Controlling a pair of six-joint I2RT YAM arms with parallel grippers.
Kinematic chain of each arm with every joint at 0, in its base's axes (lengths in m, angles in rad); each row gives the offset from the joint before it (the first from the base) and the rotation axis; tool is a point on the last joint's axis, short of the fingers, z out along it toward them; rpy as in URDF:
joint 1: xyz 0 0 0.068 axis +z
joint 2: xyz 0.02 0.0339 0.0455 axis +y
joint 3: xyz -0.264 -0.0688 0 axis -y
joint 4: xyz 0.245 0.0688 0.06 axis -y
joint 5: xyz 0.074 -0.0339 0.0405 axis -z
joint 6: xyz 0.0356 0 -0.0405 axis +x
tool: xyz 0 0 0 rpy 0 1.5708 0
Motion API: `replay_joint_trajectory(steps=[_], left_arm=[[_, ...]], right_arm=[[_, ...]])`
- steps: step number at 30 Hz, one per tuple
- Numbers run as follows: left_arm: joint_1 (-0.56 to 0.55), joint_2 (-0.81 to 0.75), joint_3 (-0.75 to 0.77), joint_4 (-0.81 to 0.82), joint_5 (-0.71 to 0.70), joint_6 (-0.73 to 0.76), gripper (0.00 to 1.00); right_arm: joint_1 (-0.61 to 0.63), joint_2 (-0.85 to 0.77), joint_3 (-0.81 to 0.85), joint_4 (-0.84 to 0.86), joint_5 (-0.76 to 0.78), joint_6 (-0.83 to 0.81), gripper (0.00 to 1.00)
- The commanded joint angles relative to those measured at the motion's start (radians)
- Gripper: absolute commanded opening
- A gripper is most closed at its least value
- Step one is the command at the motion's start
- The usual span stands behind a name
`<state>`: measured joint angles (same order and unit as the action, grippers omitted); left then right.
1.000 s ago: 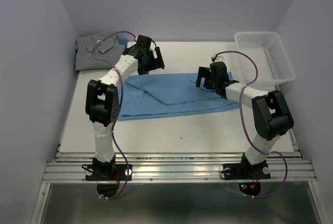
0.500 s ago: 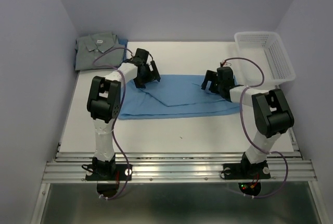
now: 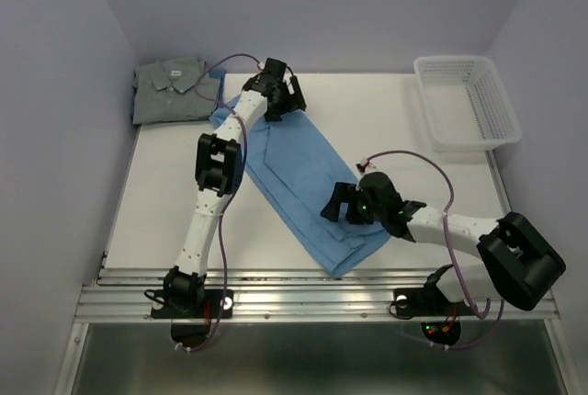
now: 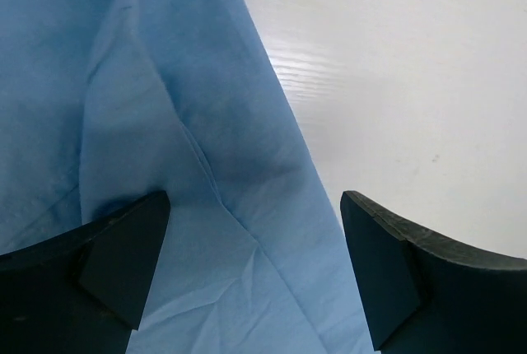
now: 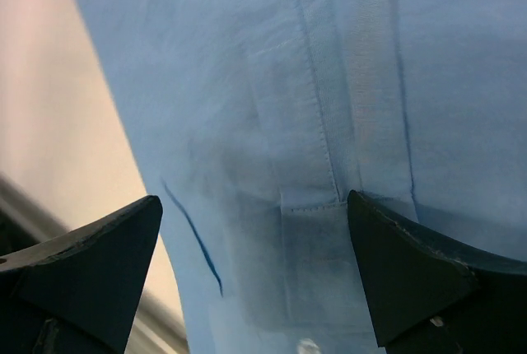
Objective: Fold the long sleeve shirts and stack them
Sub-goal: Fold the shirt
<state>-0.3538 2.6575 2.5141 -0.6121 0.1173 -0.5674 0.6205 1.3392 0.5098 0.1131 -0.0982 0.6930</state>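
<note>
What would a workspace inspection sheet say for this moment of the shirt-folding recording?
Surface: white table, no stains seen.
Job's things: light blue shirt lies diagonally from far left to the near edge; grey-green shirt folded in the far-left corner.
Clutter: white mesh basket at far right.
Grippers: left gripper over the blue shirt's far end, jaws open; right gripper over its near end, jaws open.
Cables: purple cables loop along both arms.
Surroundings: lilac walls; metal rail along the near edge.
</note>
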Motion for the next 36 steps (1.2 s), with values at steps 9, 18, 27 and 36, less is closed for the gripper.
replay_joint_trajectory(steps=[9, 18, 27, 36], left_arm=[[-0.126, 0.111, 0.023, 0.218, 0.252, -0.198, 0.99], [-0.103, 0.148, 0.052, 0.416, 0.187, -0.327, 0.99], [-0.047, 0.157, 0.057, 0.497, 0.097, -0.397, 0.99], [-0.014, 0.05, 0.041, 0.502, 0.131, -0.345, 0.99]], right_arm=[[0.337, 0.127, -0.001, 0.056, -0.218, 0.01, 1.0], [0.337, 0.23, 0.084, 0.091, -0.106, -0.053, 1.0], [0.326, 0.285, 0.165, 0.025, -0.006, -0.113, 1.0], [0.298, 0.209, 0.225, -0.069, -0.011, -0.197, 1.0]])
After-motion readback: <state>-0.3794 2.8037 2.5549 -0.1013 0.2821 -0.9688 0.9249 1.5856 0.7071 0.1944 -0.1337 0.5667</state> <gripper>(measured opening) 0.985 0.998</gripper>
